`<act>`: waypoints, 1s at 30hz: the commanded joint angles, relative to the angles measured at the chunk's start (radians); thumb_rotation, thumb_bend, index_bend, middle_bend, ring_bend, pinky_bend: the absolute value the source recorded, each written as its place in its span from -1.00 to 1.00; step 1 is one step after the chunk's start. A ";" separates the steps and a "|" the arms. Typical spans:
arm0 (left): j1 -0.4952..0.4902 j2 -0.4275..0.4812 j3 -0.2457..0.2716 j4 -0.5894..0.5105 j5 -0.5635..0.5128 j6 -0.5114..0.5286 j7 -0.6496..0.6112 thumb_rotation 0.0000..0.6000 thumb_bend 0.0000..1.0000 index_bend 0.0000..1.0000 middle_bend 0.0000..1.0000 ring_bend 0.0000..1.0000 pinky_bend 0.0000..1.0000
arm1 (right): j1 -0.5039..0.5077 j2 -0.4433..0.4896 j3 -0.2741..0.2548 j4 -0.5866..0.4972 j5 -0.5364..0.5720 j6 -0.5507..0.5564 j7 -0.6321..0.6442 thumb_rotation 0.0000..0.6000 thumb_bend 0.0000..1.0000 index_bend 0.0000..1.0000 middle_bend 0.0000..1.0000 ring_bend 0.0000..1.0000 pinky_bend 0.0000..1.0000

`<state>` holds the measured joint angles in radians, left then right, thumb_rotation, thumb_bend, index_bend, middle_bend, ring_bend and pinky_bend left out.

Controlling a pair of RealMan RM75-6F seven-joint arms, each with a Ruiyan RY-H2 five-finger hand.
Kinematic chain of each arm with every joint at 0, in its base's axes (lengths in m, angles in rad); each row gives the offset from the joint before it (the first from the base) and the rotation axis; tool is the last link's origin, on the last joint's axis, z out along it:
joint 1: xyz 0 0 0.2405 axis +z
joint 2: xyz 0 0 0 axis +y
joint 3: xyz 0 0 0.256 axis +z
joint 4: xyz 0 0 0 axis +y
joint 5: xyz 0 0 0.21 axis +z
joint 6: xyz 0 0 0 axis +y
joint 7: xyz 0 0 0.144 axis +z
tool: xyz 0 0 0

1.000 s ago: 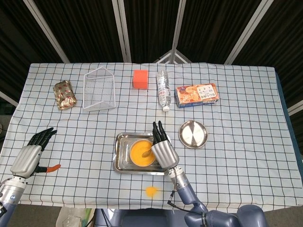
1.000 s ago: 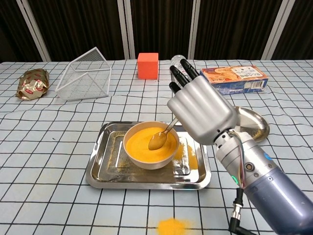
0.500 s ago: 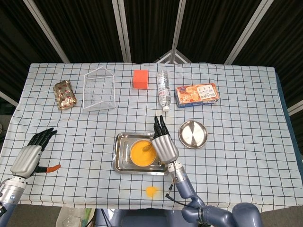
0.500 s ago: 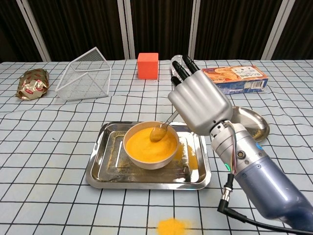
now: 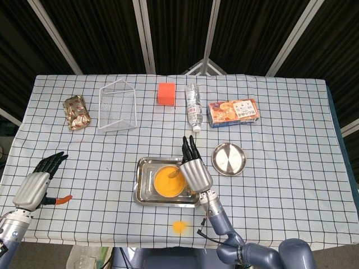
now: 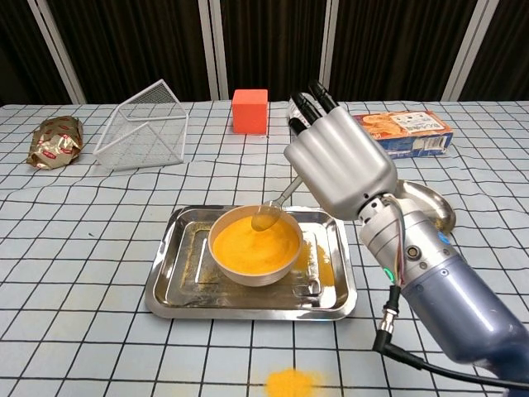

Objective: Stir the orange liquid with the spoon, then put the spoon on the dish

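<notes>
Spoon (image 6: 271, 212) bowl, coated orange, tilts at the liquid's (image 6: 254, 241) far edge.

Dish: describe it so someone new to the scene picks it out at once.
Start at the steel tray near the table's front edge, with the bowl of orange liquid in it. Beyond the right hand, on the checked cloth, lies the dish: a small, round, empty steel plate, unlike the rectangular tray.
</notes>
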<state>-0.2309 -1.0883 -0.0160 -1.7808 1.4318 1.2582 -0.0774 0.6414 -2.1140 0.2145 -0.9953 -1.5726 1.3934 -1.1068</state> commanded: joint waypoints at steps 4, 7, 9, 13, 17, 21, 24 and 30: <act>0.002 0.000 0.001 -0.003 0.000 0.002 0.003 1.00 -1.00 -1.00 -1.00 -1.00 -0.96 | -0.031 0.026 -0.027 -0.053 0.002 0.014 -0.034 1.00 0.60 0.64 -0.45 -1.00 -1.00; 0.001 0.000 0.001 -0.004 -0.001 0.000 0.004 1.00 -1.00 -1.00 -1.00 -1.00 -0.96 | -0.045 0.030 -0.043 -0.063 0.002 0.016 -0.032 1.00 0.60 0.64 -0.45 -1.00 -1.00; 0.001 0.001 0.002 -0.005 -0.002 -0.001 0.004 1.00 -1.00 -1.00 -1.00 -1.00 -0.96 | -0.049 0.032 -0.048 -0.062 0.002 0.016 -0.031 1.00 0.60 0.64 -0.45 -1.00 -1.00; 0.000 0.000 0.001 -0.004 -0.004 -0.003 0.002 1.00 -1.00 -1.00 -1.00 -1.00 -0.96 | -0.054 0.037 -0.047 -0.062 0.007 0.014 -0.028 1.00 0.60 0.64 -0.44 -1.00 -1.00; -0.002 0.001 0.000 -0.004 -0.007 -0.007 0.003 1.00 -1.00 -1.00 -1.00 -1.00 -0.96 | -0.058 0.038 -0.049 -0.055 0.013 0.006 -0.023 1.00 0.60 0.64 -0.44 -1.00 -1.00; 0.000 0.002 -0.001 -0.004 -0.008 -0.004 0.001 1.00 -1.00 -1.00 -1.00 -1.00 -0.96 | -0.060 0.031 -0.049 -0.035 0.020 -0.001 -0.009 1.00 0.60 0.64 -0.44 -1.00 -1.00; -0.001 0.002 -0.001 -0.004 -0.010 -0.006 0.001 1.00 -1.00 -1.00 -1.00 -1.00 -0.96 | -0.055 0.020 -0.044 -0.015 0.023 -0.006 0.005 1.00 0.60 0.64 -0.44 -1.00 -1.00; -0.001 0.003 -0.003 -0.004 -0.014 -0.008 -0.002 1.00 -1.00 -1.00 -1.00 -1.00 -0.96 | -0.037 -0.005 -0.029 0.017 0.027 -0.016 0.029 1.00 0.60 0.65 -0.44 -1.00 -1.00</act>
<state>-0.2322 -1.0858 -0.0185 -1.7852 1.4181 1.2505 -0.0790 0.6014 -2.1154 0.1822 -0.9824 -1.5467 1.3801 -1.0807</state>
